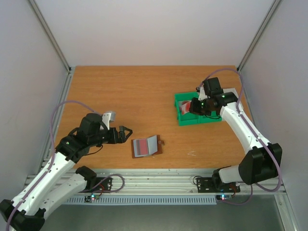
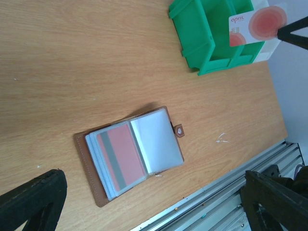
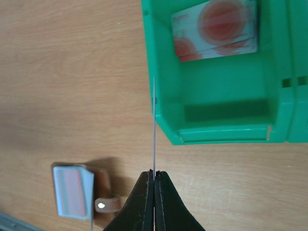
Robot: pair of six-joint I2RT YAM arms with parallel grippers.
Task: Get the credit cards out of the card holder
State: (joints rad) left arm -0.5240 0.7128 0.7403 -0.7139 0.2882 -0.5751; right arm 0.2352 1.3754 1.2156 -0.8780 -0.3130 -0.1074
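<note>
The card holder [image 2: 130,156] lies open on the bench [image 1: 144,91], near the middle of its near edge, with a pink card showing in its sleeves. The left hand [image 1: 126,134] hangs spread just left of it. The right hand [image 3: 154,175], pressed together, pinches a thin card [image 3: 154,130] edge-on at the green bin [image 3: 211,130] near the right edge, where two red-blotted cards [image 3: 216,26] lie.
</note>
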